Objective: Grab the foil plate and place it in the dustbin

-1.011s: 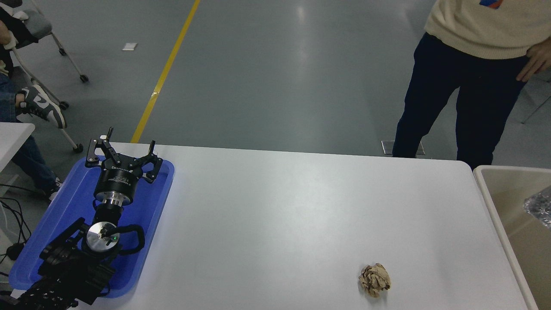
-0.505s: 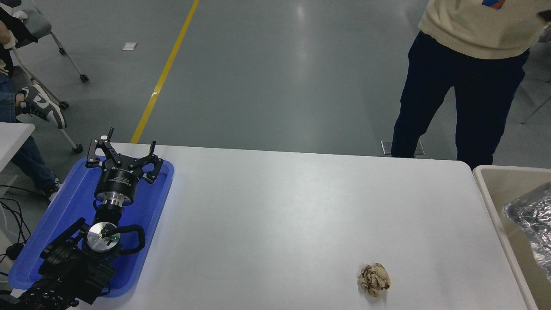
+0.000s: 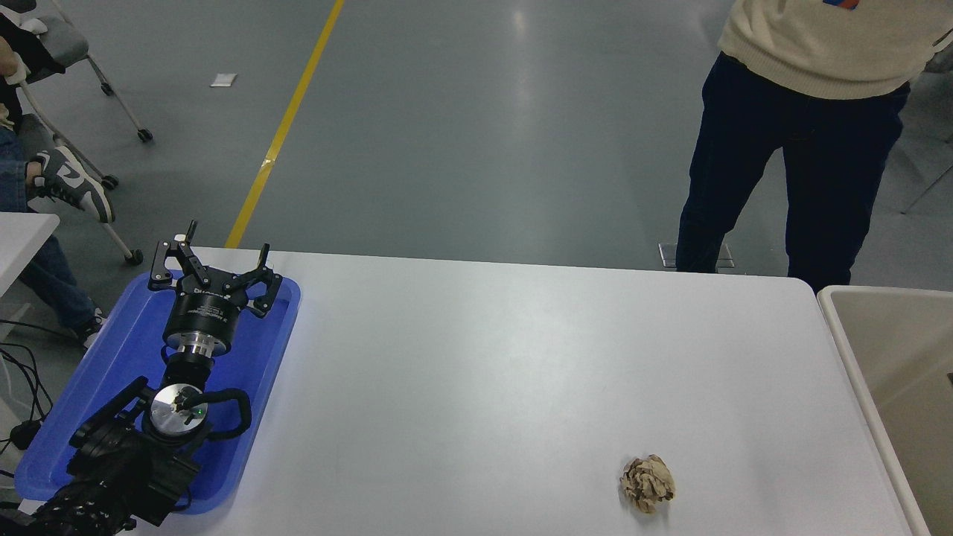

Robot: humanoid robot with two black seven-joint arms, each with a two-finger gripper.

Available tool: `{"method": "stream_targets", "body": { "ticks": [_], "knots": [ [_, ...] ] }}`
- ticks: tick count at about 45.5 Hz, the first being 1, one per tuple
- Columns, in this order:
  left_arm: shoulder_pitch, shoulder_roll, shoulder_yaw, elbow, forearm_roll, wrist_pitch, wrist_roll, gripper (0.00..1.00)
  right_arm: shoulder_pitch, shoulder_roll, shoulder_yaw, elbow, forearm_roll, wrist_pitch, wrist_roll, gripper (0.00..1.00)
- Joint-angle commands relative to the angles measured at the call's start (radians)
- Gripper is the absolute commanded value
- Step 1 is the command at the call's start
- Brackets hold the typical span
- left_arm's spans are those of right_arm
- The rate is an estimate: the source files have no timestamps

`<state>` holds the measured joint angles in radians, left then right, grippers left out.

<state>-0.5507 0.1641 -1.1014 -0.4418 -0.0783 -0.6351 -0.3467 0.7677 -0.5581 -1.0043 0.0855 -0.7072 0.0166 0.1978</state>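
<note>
The left gripper (image 3: 214, 262) is lying parked over the blue tray (image 3: 112, 372) at the table's left end, its fingers spread apart and holding nothing, pointing toward the tray's far rim. The left arm (image 3: 126, 461) is stretching back from it across the tray to the lower left corner. The right arm is not showing anywhere.

The white table (image 3: 484, 357) is carrying, besides the tray, a small brown paper ball (image 3: 648, 483), which is sitting near the table's front edge toward its right end, well apart from the tray. The beige bin (image 3: 849, 350) is standing just beside the table's right end, its pale rim touching or nearly touching the table edge; the part of its tan inside that is showing is smooth and bare. The foil plate is not showing on the table or in the visible part of the bin.

A person in a cream sweater and dark trousers (image 3: 789, 164) is standing on the grey floor beyond the table's far right corner.
</note>
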Motion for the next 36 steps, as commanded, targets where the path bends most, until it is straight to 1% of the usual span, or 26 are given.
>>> {"method": "stream_targets", "body": {
  "ticks": [1,8,14,21,28,36],
  "knots": [
    [0.000,0.000,0.000,0.000,0.000,0.000,0.000,1.00,0.114,0.009,0.004,0.074,0.032,0.057,0.025,1.00],
    [-0.002,0.000,0.000,0.000,0.000,0.000,0.000,1.00,0.294,-0.035,0.065,0.262,0.043,0.189,0.022,1.00],
    [-0.002,0.000,0.000,0.000,0.000,0.000,0.002,1.00,0.465,-0.091,0.098,0.482,0.041,0.273,0.005,1.00],
    [-0.002,0.000,0.002,0.000,0.000,0.000,0.002,1.00,0.671,-0.144,0.095,0.758,0.032,0.336,-0.047,1.00],
    [-0.002,0.000,0.002,0.000,0.000,0.000,0.002,1.00,0.879,-0.134,0.017,0.990,0.038,0.373,-0.061,1.00],
    [-0.002,0.000,0.002,0.000,0.002,-0.002,0.002,1.00,1.085,-0.063,-0.089,1.163,0.063,0.405,-0.061,1.00]
  ]
}}
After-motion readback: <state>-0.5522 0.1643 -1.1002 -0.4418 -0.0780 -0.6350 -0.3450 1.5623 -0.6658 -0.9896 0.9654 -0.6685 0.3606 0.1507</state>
